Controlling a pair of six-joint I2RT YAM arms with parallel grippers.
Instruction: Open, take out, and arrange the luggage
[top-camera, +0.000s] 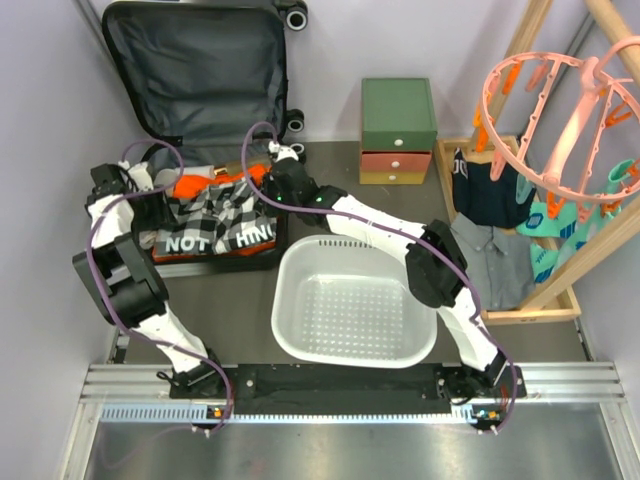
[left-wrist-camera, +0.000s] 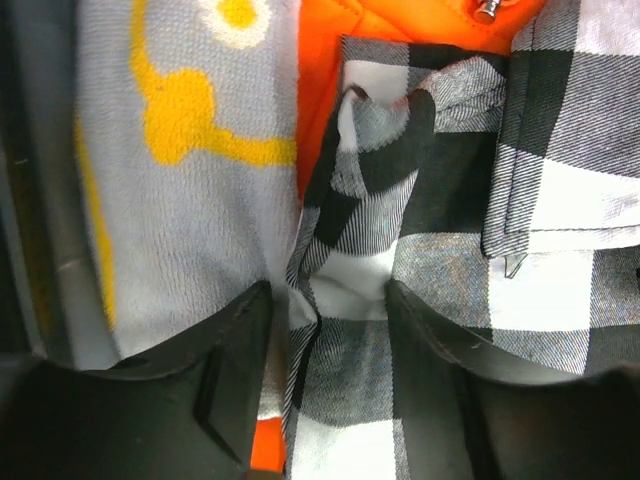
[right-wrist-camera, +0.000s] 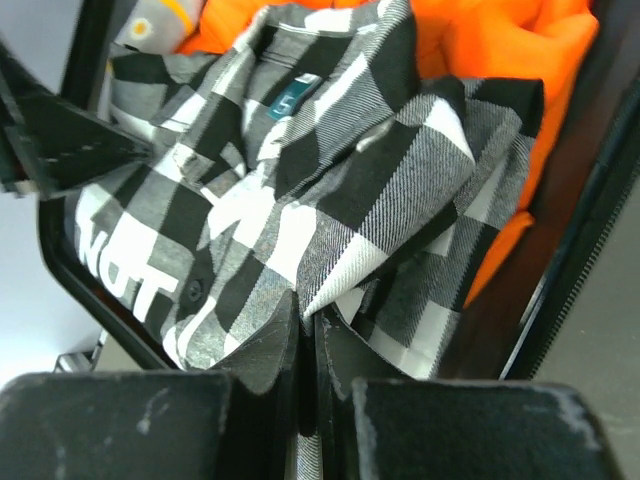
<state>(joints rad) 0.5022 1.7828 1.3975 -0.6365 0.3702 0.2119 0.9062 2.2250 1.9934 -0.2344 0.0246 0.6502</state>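
The large hard-shell suitcase with dark grey fabric lining (top-camera: 200, 60) lies open at the far left corner of the counter (top-camera: 230, 310), its lid standing upright. My left tool (left-wrist-camera: 325, 295) is open, jaws straddling a fold of the black-and-white checked flannel shirt (left-wrist-camera: 440, 200) inside it; my right tool (right-wrist-camera: 305, 305) is pinched shut on that shirt, beside an orange padded garment (right-wrist-camera: 500, 60)

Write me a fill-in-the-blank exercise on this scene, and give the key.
The luggage lies ___, its dark lining showing. The right pincer is ___ on the checked shirt. The left pincer stands ___ around a fold of that shirt. The garment under the shirt is coloured ___.
Missing words: open; shut; open; orange.
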